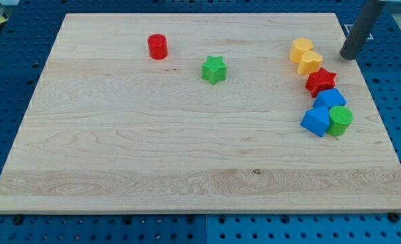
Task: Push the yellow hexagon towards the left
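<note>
The yellow hexagon (300, 49) lies on the wooden board (153, 149) near the view's top right. A second yellow block, heart-shaped (311, 62), touches it just below and to the right. My tip (348, 56) is at the board's right edge, to the right of both yellow blocks and apart from them by a clear gap. The dark rod rises from it toward the view's top right corner.
A red star (320, 82) lies below the yellow blocks. Below that, two blue blocks (330, 99) (315, 122) and a green cylinder (340, 120) cluster together. A green star (214, 70) and a red cylinder (157, 46) lie farther left near the top.
</note>
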Motion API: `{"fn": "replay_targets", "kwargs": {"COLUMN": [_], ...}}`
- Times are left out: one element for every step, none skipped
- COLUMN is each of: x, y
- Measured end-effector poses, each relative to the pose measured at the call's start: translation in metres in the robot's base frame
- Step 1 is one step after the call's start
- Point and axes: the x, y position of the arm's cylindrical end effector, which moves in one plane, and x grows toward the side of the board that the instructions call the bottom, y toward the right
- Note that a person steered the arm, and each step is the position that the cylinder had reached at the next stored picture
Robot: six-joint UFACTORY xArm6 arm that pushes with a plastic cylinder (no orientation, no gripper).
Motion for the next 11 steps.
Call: {"fn": "replay_targets", "kwargs": {"x": [0.0,0.0,-0.004,-0.01,-0.011,-0.012,-0.018,-0.028,-0.053,-0.059,-0.059], "y": [-0.016,-0.033,-0.057,-0.08,-0.102,-0.117,-0.128,-0.128,-0.121,-0.121,-0.121]}}
